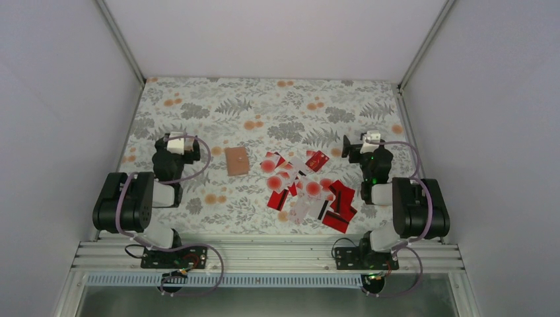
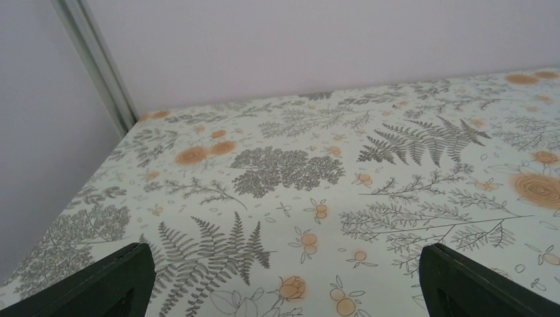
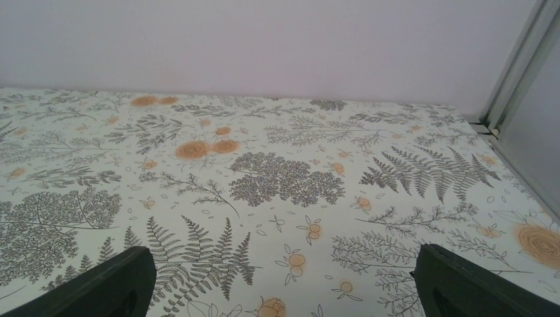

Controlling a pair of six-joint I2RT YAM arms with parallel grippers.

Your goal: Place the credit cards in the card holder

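A loose heap of credit cards (image 1: 307, 187), red ones with black stripes and white ones with red blots, lies on the floral tablecloth right of centre. The tan card holder (image 1: 236, 160) lies flat to their left. My left gripper (image 1: 175, 143) sits left of the holder, well apart from it. Its black fingers (image 2: 105, 284) stand wide open over bare cloth. To the right of the cards is my right gripper (image 1: 365, 142), its fingers (image 3: 112, 284) also open with nothing between them. Neither wrist view shows cards or holder.
White walls with metal corner posts (image 1: 122, 39) close in the table on three sides. An aluminium rail (image 1: 264, 254) carries both arm bases at the near edge. The far half of the cloth (image 1: 271, 99) shows only its fern-and-flower print.
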